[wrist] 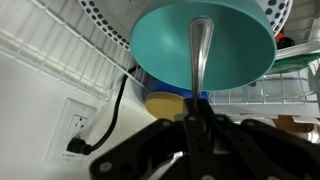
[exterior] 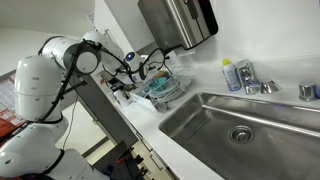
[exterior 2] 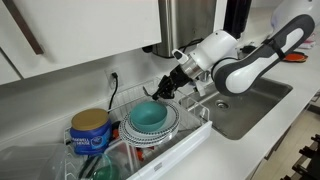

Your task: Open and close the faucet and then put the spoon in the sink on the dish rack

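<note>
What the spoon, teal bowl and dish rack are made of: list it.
The spoon: likely polished steel, mirror glints. The teal bowl: probably matte plastic, flat even colour. The dish rack: seemingly white-coated wire, thin glossy rods.

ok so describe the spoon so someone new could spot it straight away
Start at the steel sink, then go along the counter to the wire dish rack with the teal bowl. The spoon is pinched in the claw right by that bowl: the only slim, shiny metal strip among round dishes.
</note>
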